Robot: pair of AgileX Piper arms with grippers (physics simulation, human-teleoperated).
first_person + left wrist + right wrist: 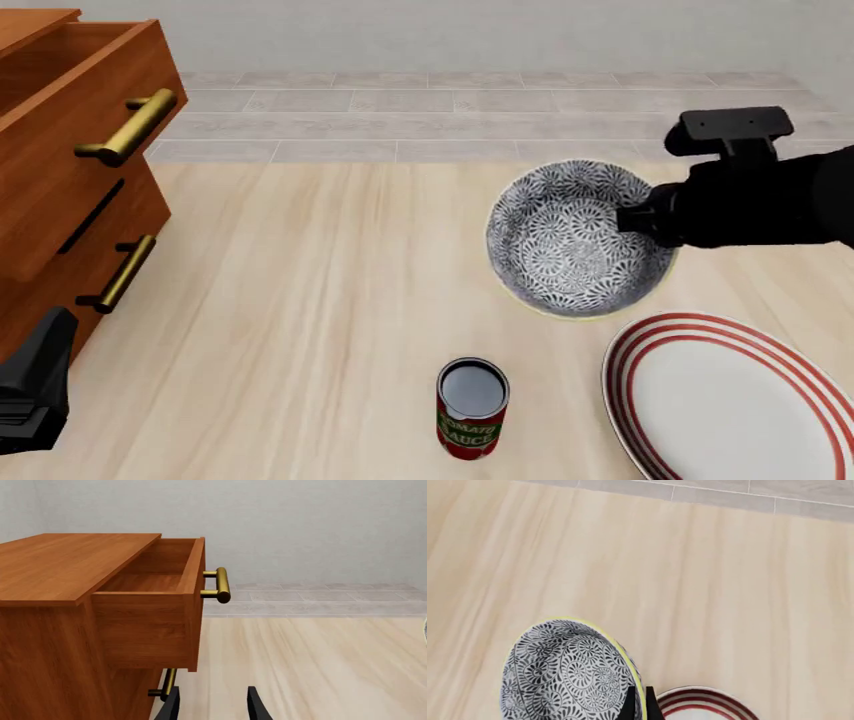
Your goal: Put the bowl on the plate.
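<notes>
Right gripper (pixel 638 706): fingers pinched on the bowl's (pixel 577 240) rim at its 3 o'clock edge.
Left gripper (pixel 212 705): fingers apart, holding nothing, beside the drawer cabinet (pixel 73 625).
Plate (pixel 734 400): on the table (pixel 307 300), at 5 o'clock from the bowl.
Can (pixel 471 407): upright, at 7 o'clock from the bowl.

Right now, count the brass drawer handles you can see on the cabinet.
2: the open top drawer's handle, high on the cabinet at the table's left, and the closed lower drawer's handle beneath it. Others may be out of frame.
</notes>
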